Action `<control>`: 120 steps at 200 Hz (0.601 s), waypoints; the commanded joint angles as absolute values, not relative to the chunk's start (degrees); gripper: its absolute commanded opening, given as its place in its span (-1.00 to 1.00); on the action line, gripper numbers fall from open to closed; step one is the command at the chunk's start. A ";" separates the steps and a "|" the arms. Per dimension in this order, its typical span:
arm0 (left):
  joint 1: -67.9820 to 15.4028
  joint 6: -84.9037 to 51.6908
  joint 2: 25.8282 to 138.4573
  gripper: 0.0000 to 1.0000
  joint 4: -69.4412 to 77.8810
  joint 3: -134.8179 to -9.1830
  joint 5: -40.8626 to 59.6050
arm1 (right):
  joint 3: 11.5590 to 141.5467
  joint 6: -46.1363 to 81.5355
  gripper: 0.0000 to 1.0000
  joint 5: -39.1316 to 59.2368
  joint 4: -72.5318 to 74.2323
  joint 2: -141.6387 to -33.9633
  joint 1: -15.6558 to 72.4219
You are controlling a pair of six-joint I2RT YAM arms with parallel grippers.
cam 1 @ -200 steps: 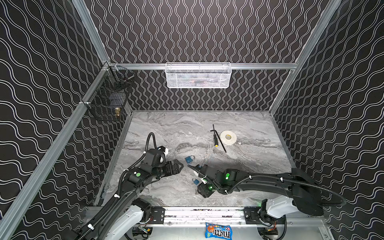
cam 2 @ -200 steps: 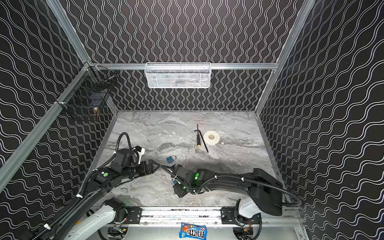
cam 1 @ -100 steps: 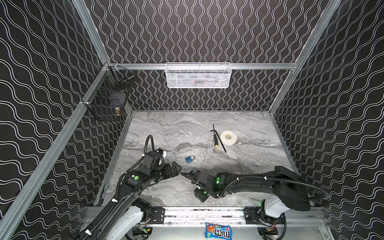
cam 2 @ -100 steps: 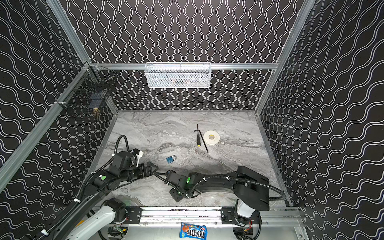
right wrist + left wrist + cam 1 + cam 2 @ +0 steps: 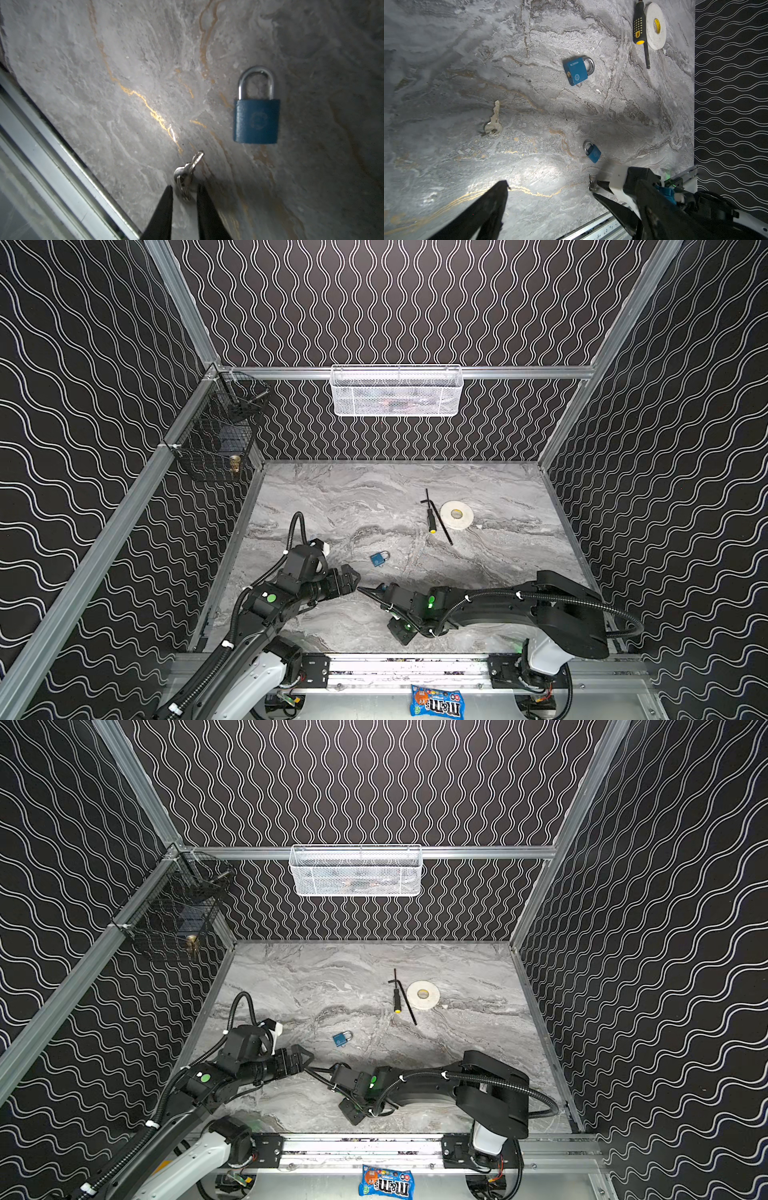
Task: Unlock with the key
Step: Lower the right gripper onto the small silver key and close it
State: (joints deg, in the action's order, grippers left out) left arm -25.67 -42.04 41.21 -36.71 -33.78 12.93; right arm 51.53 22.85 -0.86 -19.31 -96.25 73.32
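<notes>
A small silver key (image 5: 188, 170) on a ring lies on the marble table (image 5: 124, 83). My right gripper (image 5: 185, 188) has its jaws narrowed round the ring, with a thin gap still showing. A small blue padlock (image 5: 256, 120) lies flat close beside them. In the left wrist view I see the same key (image 5: 591, 184) and small padlock (image 5: 592, 152), plus a larger blue padlock (image 5: 576, 70) and a larger silver key (image 5: 494, 120) lying apart. My left gripper (image 5: 550, 188) hangs wide open and empty. In both top views it (image 5: 351, 576) (image 5: 305, 1054) almost meets the right gripper (image 5: 360, 590).
A yellow-tipped screwdriver (image 5: 431, 522), a black hex key (image 5: 442, 526) and a white tape roll (image 5: 456, 515) lie further back. A white mesh basket (image 5: 397, 391) hangs on the back wall, a black wire basket (image 5: 216, 439) on the left wall. The metal front rail (image 5: 52, 166) runs close by.
My right arm has slid left along the front of the table and its jaws have narrowed round the small key's ring. My left arm has drawn back slightly, still open.
</notes>
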 commanded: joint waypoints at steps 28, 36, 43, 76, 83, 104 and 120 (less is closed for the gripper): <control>-25.72 -42.92 41.51 0.98 -36.56 -33.79 12.60 | 50.76 21.53 -0.66 -0.81 -18.55 -96.42 73.66; -25.67 -43.02 41.61 0.98 -36.58 -33.92 12.57 | 50.63 21.28 -0.70 -1.16 -18.46 -96.32 73.68; -25.69 -43.05 41.65 0.98 -36.55 -34.01 12.49 | 50.63 21.06 -0.73 -1.53 -18.50 -96.37 73.69; -25.74 -43.46 41.41 0.98 -36.17 -34.04 12.49 | 50.47 20.24 -0.85 -2.13 -18.13 -96.11 73.73; -25.70 -43.77 41.32 0.98 -36.02 -33.93 12.48 | 50.36 20.08 -0.89 -2.54 -17.94 -95.99 73.74; -25.71 -44.96 41.20 0.98 -35.04 -33.84 13.46 | 50.13 19.41 -0.96 -4.02 -17.34 -95.17 73.65; -25.71 -45.72 41.25 0.98 -34.05 -34.13 14.68 | 49.51 18.40 -1.00 -5.92 -15.75 -93.72 73.70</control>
State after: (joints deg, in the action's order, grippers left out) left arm -25.67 -43.66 41.34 -36.29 -33.78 12.88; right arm 50.17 20.12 -2.68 -17.65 -95.53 73.60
